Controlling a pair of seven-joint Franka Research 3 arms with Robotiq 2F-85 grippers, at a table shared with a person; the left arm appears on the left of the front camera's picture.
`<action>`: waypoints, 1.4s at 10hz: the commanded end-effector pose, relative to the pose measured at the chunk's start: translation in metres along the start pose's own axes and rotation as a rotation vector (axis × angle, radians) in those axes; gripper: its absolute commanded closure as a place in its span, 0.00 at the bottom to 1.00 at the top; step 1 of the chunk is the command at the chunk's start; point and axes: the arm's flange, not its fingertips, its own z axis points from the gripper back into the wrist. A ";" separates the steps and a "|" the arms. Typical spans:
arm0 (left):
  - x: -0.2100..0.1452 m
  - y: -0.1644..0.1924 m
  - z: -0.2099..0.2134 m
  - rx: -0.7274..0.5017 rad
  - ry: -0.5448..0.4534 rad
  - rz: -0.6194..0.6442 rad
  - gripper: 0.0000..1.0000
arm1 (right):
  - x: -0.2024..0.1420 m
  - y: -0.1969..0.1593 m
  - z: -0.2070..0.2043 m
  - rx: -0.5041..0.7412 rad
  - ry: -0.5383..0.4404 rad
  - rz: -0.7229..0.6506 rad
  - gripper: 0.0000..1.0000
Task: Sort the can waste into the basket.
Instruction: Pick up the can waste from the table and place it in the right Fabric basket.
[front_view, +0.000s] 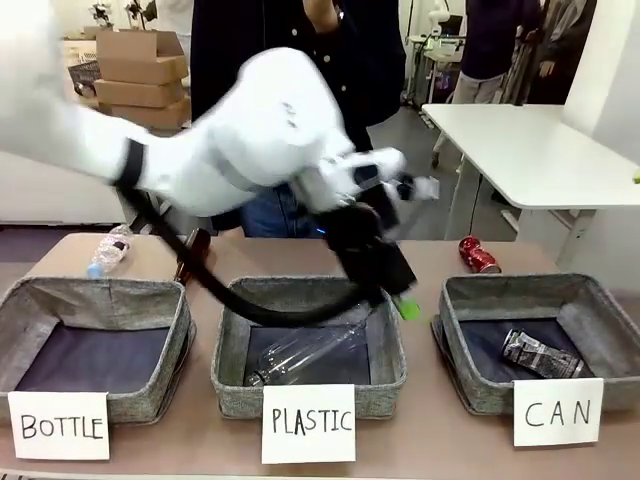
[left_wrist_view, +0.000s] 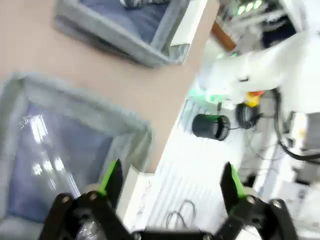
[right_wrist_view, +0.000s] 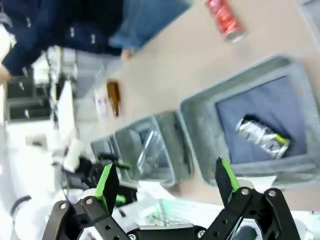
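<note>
The red can (front_view: 478, 254) lies on the table behind the CAN basket (front_view: 455, 310); the right wrist view shows this red can (right_wrist_view: 226, 19) too. The black-and-silver can (front_view: 540, 355) lies on the dark floor of that basket (right_wrist_view: 200, 125), also seen as a crumpled can (right_wrist_view: 262, 136) from the right wrist. My left gripper (front_view: 400, 300) hangs open and empty over the right rim of the PLASTIC basket (front_view: 230, 345); its fingers (left_wrist_view: 111, 175) stand wide apart. My right gripper (right_wrist_view: 166, 179) is open and empty, high above the table, out of the front view.
A clear plastic bottle (front_view: 310, 350) lies in the PLASTIC basket. The BOTTLE basket (front_view: 20, 300) stands at the left. Another clear bottle (front_view: 108, 250) and a brown bottle (front_view: 190, 255) lie at the back left. A person stands across the table.
</note>
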 end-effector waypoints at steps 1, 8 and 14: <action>-0.105 0.024 0.064 -0.054 -0.198 0.185 0.00 | 0.001 0.036 -0.035 0.026 0.143 0.074 0.00; -0.263 0.081 0.187 -0.243 -0.705 0.465 0.00 | -0.032 0.092 -0.133 0.232 0.342 -0.096 0.00; -0.263 0.081 0.187 -0.243 -0.705 0.465 0.00 | -0.032 0.092 -0.133 0.232 0.342 -0.096 0.00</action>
